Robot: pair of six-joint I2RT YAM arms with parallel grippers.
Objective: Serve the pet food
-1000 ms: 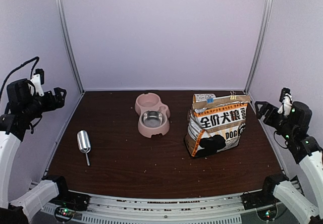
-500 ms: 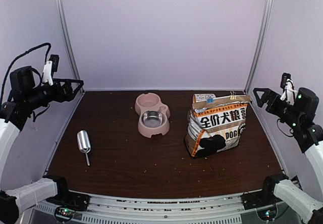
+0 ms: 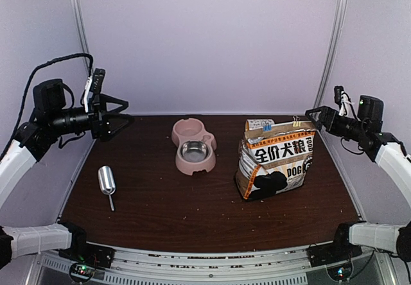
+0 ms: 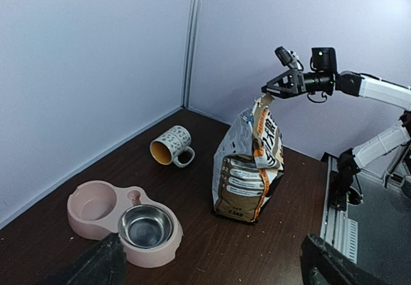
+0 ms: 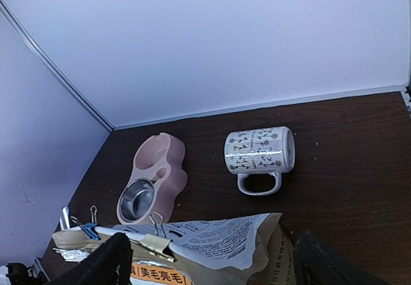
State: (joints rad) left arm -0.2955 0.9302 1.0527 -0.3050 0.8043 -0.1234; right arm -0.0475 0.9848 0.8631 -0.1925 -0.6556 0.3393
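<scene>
Your left gripper [image 3: 128, 112] and right gripper [image 3: 313, 118]: both wide, empty. Right one has the bag [image 3: 276, 163] just below, mug [image 5: 260, 151] beyond; scoop [image 3: 106, 181] below the left.

Clad in white shells along the links of the left arm [image 3: 13, 163] and right arm [image 3: 393, 160], with black housings at every joint. Tipped with black, triangular-framed fingers on the left gripper [image 3: 125, 115] and right gripper [image 3: 313, 117]. Looped over with a thin black cable [image 3: 61, 59] at the left wrist. Topped on each wrist with a small white-and-black module [image 3: 95, 83]. Dotted with green lamps [image 3: 338, 273] at the black bases.
</scene>
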